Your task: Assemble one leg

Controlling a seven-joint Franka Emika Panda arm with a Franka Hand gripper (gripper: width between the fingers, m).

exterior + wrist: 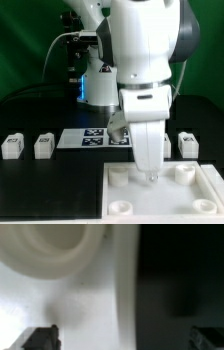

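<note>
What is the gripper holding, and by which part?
Nothing. In the wrist view the fingers of the gripper stand apart, with only the white tabletop and the black table showing between them.

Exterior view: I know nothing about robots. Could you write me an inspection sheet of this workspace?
surface: black table, flat.
job's things: far-left leg, next leg and right-side leg stand loose; the tabletop lies flat in front, and the sockets in view are empty.
clutter: only the marker board.
grippers: the gripper is low over the tabletop; the wrist view shows its fingers apart, holding nothing.
cables: a white one and dark ones behind the arm.
surroundings: green backdrop; dim equipment behind the arm.
</note>
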